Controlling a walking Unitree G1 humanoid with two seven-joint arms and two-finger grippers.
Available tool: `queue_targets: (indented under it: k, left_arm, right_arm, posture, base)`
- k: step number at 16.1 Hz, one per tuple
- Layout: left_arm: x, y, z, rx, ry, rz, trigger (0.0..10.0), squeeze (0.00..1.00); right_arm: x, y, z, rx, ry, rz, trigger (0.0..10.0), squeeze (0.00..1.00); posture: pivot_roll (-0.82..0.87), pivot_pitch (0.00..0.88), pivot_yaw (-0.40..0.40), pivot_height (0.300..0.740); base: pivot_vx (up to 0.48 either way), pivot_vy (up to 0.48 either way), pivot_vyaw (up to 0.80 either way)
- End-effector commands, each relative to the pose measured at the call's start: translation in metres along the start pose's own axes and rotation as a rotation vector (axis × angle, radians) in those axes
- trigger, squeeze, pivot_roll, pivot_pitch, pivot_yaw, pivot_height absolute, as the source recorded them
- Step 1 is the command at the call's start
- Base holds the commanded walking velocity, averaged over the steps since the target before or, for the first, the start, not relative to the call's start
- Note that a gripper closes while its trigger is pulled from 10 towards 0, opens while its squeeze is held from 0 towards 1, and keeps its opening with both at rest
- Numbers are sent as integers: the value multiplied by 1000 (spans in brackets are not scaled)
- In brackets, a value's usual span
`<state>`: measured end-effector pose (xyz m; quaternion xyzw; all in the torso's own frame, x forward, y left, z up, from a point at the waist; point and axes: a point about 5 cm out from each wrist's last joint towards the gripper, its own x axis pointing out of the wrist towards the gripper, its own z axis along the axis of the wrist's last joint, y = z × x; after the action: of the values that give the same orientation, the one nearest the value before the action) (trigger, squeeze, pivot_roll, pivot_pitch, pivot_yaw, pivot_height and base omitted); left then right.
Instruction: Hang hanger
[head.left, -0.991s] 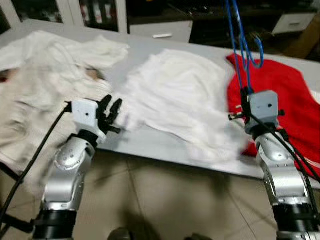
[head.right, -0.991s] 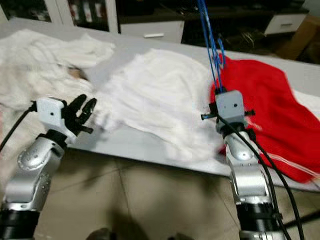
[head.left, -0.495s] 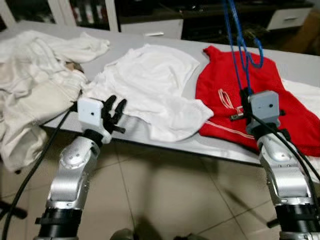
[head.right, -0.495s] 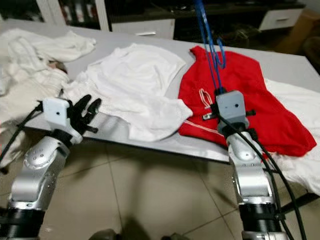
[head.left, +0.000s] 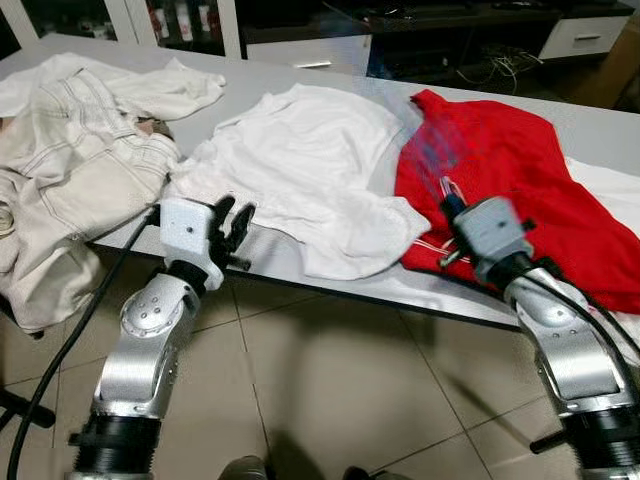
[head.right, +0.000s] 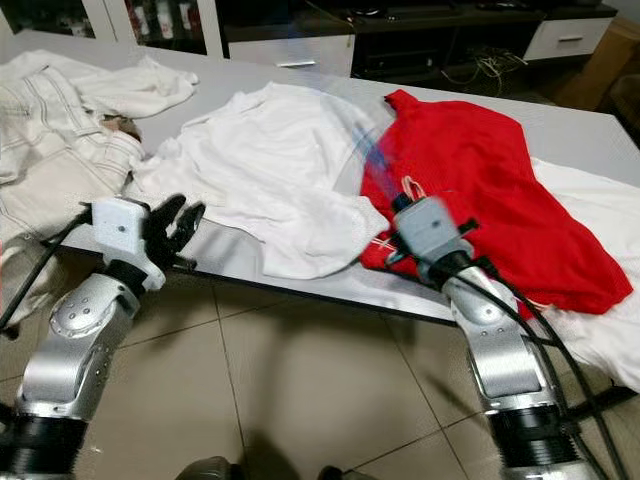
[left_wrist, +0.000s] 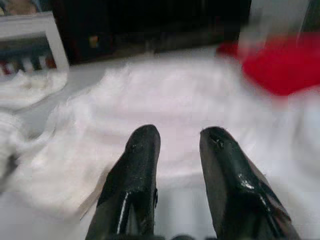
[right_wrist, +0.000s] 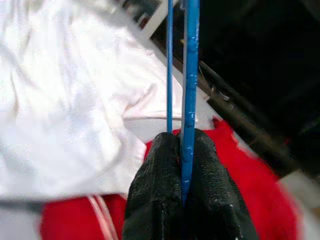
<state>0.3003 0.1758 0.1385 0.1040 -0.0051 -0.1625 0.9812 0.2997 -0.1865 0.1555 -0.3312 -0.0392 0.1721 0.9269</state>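
Both arms are built of rounded silver segments that end below in ribbed black collars. Each wrist carries a boxy pale grey camera housing with small dark screw holes on its face. The left gripper (head.left: 232, 222) has two long glossy black fingers (left_wrist: 134, 165) with rounded tips, projecting just ahead of its housing. The right gripper (right_wrist: 181, 165) has black fingers (right_wrist: 155, 185) with a rougher, pebbled surface. A thick black cable trails back from the left housing, and thinner black cables run back from the right housing along the forearm.
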Motion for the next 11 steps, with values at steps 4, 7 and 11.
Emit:
queue_targets:
  k: [4,7,11]
  left_arm:
    - [2,18,-9,62,115,20,10000,0]
    - [0,34,-6,248,146,-2,10000,0]
    - [-1,55,4,351,141,5,10000,0]
  right_arm:
    - [11,-18,13,-382,13,40,10000,0]
    - [29,-15,21,-573,21,102,10000,0]
    - [54,3,19,-697,74,191,10000,0]
  posture:
    - [98,50,-31,740]
    - [98,47,-38,740]
    - [103,46,-45,740]
  base:
    - [0,0,0]
    - [0,0,0]
    - [0,0,0]
